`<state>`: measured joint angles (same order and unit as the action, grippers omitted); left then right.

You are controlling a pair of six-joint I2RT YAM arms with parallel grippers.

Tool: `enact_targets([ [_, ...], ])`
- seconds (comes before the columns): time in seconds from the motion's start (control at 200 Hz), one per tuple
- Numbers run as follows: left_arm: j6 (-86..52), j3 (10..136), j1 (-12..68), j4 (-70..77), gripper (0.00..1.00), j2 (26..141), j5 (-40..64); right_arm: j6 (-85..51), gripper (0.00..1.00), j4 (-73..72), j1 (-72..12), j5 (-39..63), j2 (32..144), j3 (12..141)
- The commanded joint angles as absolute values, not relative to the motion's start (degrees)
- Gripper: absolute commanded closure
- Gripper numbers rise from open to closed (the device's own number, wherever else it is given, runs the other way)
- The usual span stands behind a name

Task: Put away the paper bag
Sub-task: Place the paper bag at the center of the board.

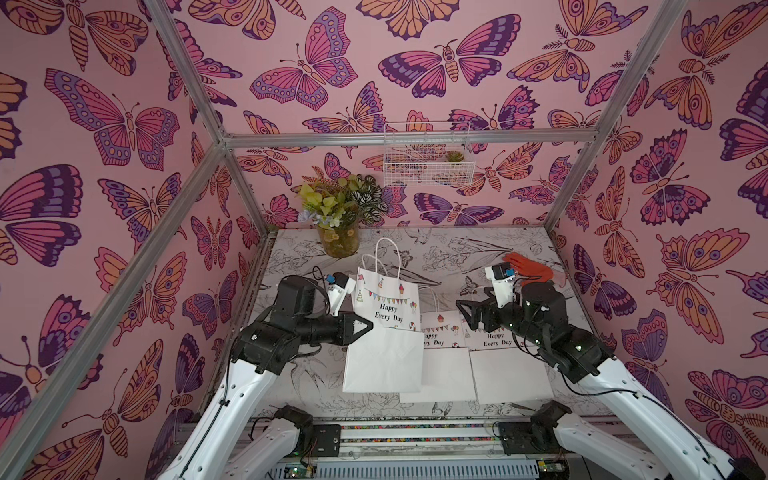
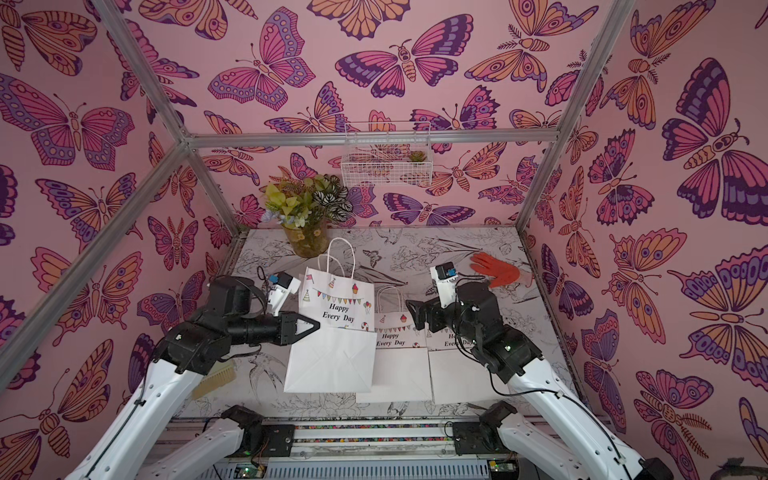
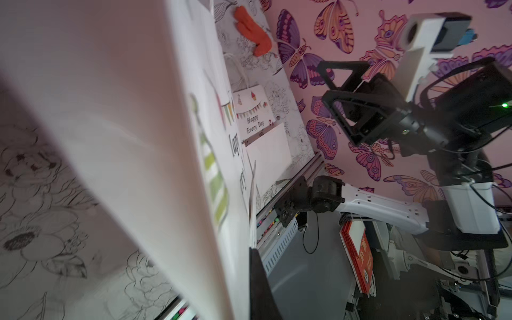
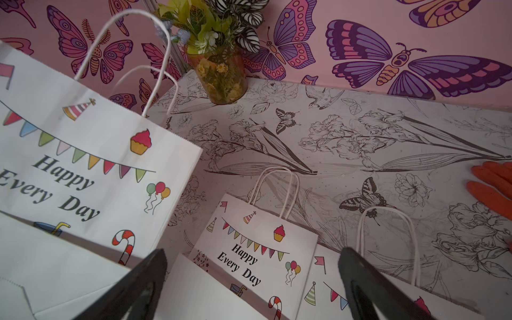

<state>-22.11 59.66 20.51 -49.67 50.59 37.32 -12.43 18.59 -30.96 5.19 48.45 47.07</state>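
Paper bag [image 1: 386,303] L of 2 flat bags [image 1: 446,368]; vase [image 1: 337,243] behind, glove [image 1: 531,267] back-R.

The lifted bag [image 1: 384,361] is smooth, dull white paper. The frame bars [image 1: 316,139] are shiny grey metal. The wall basket [image 1: 428,172] is thin white wire.

Soft even light, blurry close-up, wide-angle distortion

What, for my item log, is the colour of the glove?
Orange; the glove shows best in a top view.
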Motion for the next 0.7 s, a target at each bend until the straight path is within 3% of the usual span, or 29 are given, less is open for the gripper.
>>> enact_targets([
  [0.0,-19.58,60.01,19.66,-61.52,1.00,50.86,30.86,-13.21,0.01,18.02,-29.72,7.86,48.30,46.69],
  [0.456,-16.77,57.18,15.18,-61.97,1.00,59.32,25.67,-16.98,0.01,13.55,-26.46,16.79,47.27,45.41],
  [0.691,-15.74,55.08,11.17,-54.98,1.00,65.40,31.28,-18.12,0.01,14.88,-26.29,20.20,50.25,47.89],
])
